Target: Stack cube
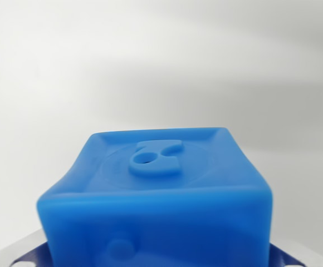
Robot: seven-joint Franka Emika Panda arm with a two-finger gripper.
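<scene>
A blue cube (161, 189) fills the lower middle of the wrist view, very close to the camera. Its top face carries a raised, rounded mark with a small hole (157, 157). My gripper (158, 257) sits at the bottom edge. Only slivers of its fingers (27, 253) show, grey and dark blue, pressed against the cube's left and right sides. The jaws stand closed on the cube. The cube's underside and whatever lies beneath it are hidden. No second cube is in view.
Behind the cube there is only a blurred white surface (161, 61) with soft grey shading across the upper half.
</scene>
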